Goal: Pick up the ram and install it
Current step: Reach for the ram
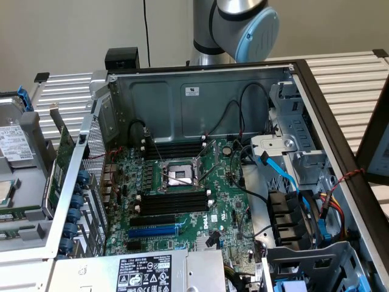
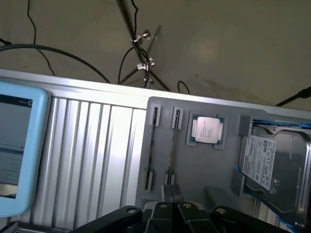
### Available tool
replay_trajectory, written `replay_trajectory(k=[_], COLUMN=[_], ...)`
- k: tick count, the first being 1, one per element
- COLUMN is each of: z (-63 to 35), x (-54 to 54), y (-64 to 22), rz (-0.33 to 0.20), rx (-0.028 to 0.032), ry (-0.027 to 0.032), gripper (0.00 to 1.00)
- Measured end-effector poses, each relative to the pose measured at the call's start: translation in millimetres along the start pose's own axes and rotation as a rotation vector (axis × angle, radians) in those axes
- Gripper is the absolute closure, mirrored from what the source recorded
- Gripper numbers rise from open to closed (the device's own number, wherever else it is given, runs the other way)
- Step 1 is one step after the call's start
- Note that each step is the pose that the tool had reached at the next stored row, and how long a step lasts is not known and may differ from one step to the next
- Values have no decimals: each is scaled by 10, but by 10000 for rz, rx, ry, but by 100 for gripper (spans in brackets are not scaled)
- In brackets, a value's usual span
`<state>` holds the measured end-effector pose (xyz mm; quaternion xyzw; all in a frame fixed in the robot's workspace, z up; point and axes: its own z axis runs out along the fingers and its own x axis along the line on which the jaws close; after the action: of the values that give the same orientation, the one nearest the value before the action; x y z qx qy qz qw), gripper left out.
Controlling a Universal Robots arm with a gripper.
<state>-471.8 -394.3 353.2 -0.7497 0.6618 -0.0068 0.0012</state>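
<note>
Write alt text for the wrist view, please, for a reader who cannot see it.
The gripper hovers over a grey tray where the ram stands on edge in a narrow holder. A processor chip sits beside it, a hard drive beyond, all on a slatted table.

White DELL logo on motherboard (image 1: 226, 204); power supply label (image 1: 144, 272) text illegible.

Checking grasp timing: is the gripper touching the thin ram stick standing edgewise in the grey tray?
Cannot tell. In the wrist view the gripper sits over the thin ram stick at its end, with neither contact nor gap plain.
</note>
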Motion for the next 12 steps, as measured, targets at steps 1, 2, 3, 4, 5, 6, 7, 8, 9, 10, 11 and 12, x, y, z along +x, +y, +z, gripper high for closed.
replay_trajectory(k=[1, 2, 3, 4, 5, 6, 7, 8, 9, 10, 11, 12], z=[2, 4, 6, 9, 10, 10, 11, 11, 11, 11, 11, 12], x=[0, -1, -1, -1, 0, 1, 3, 6, 10, 12, 16, 18], y=[0, 1, 0, 1, 0, 0, 1, 1, 2, 2, 2, 2], rz=[1, 2, 2, 2, 2, 1, 2, 1, 1, 1, 1, 2], rx=[0, 0, 1, 3, 3, 4, 6, 8, 10, 10, 13, 16], ry=[-4, -7, -12, -15, -21, -27, -36, -50, -65, -82, -100, -118], gripper=[90, 90, 90, 90, 90, 90, 90, 90, 90, 90, 90, 90])
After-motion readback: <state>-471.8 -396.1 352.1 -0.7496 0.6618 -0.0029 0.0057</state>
